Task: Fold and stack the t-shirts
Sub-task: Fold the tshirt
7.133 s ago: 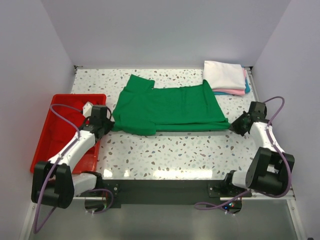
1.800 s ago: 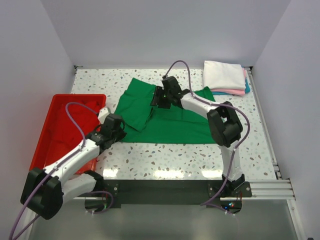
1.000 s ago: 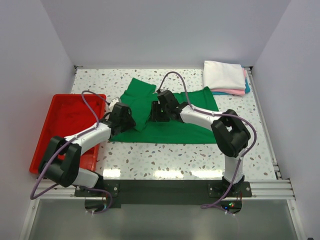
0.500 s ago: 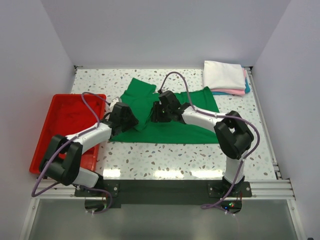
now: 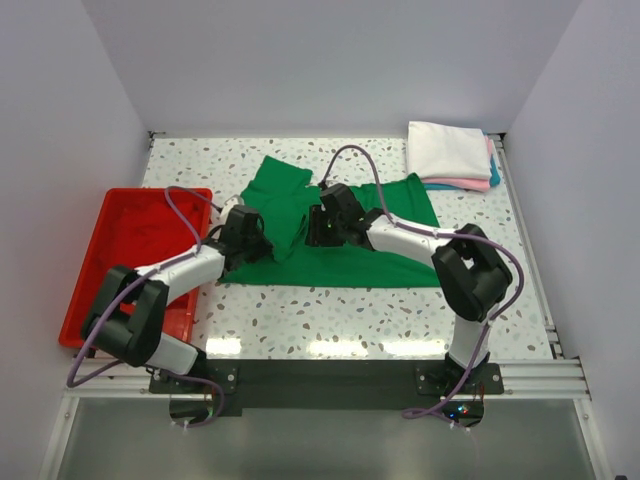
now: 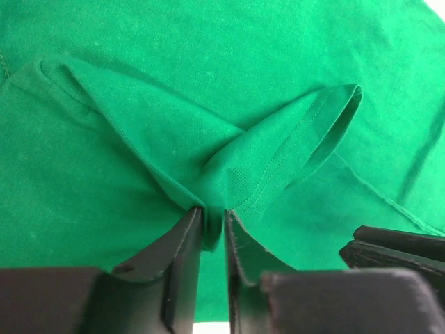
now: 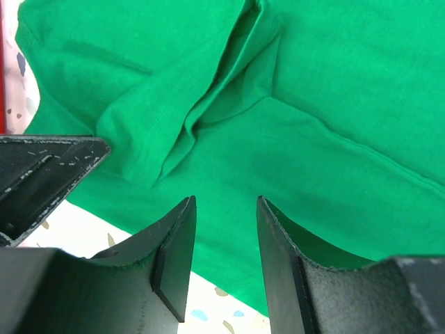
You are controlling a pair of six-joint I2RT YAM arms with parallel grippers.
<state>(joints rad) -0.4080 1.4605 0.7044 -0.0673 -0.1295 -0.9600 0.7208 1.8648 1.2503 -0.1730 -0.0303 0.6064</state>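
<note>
Hiding their own fingertips in the overhead view, both arms lean over the green t-shirt (image 5: 345, 265), which is spread, partly folded, across the middle of the speckled table (image 5: 350, 320). The folded stack (image 5: 450, 152) at upper right shows only slivers of pink and blue under its white top. The left gripper (image 6: 213, 223), low in its wrist view, is pinched nearly closed on a raised fold of green cloth, while the right gripper (image 7: 224, 229) stands jaws apart over flatter cloth, with nothing between them.

Nothing legible is showing in any of the three views: no text, label, brand, number or sign.
</note>
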